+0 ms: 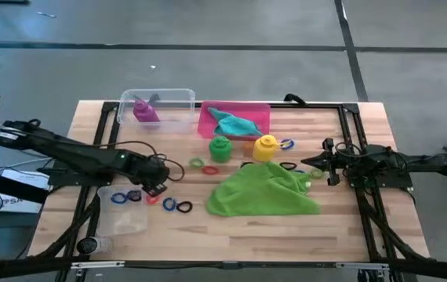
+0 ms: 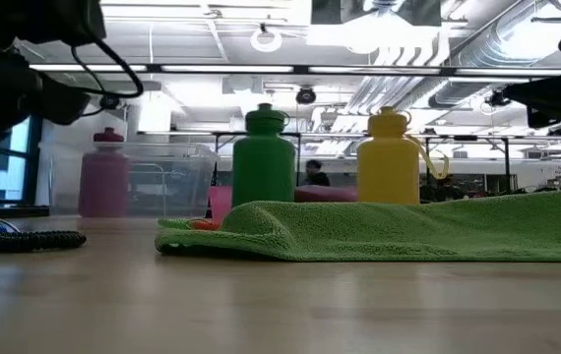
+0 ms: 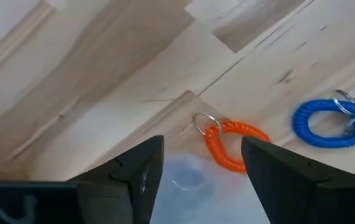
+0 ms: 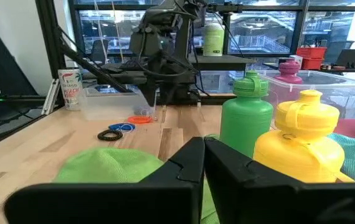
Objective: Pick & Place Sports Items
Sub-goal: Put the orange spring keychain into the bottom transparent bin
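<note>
The left gripper hangs half-open and empty over an orange coiled ring near the tabletop's left edge, while the right gripper, pinched shut and empty, waits beside the rumpled green cloth.

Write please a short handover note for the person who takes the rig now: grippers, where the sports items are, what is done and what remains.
Left gripper: open, above the orange ring, nothing held.
Right gripper: shut, empty, waiting at the table's right.
Done: purple bottle in the far clear tub; teal cloth on the pink tray.
Left: green bottle, yellow bottle, big green cloth and loose rings, such as the blue ring, lie on the table. Near tub contents unclear.
</note>
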Tool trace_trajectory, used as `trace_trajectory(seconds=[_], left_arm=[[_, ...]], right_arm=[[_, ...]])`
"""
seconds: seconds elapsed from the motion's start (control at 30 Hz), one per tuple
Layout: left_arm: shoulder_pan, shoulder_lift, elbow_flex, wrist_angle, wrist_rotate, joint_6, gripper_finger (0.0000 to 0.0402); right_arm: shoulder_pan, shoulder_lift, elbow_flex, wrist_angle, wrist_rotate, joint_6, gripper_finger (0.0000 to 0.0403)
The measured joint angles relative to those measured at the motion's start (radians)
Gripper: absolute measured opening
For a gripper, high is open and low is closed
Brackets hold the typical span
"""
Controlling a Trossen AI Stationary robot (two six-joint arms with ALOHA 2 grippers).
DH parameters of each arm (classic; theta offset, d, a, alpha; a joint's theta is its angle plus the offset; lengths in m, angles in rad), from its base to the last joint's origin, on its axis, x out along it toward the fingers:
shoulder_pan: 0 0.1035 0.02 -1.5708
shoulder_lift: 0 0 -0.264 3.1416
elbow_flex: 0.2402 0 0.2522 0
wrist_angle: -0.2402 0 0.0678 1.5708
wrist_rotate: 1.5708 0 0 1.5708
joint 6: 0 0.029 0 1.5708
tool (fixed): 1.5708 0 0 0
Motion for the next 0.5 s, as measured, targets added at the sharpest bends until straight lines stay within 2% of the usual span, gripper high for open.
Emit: trace_trajectory(seconds=[0.5], left_arm=[[0.02, 0.133, 0.078, -0.018, 0.038, 0.036, 0.0174]], right_arm=[[0.0, 0.0, 0.0, 0.0, 0.0, 0.0, 0.0]])
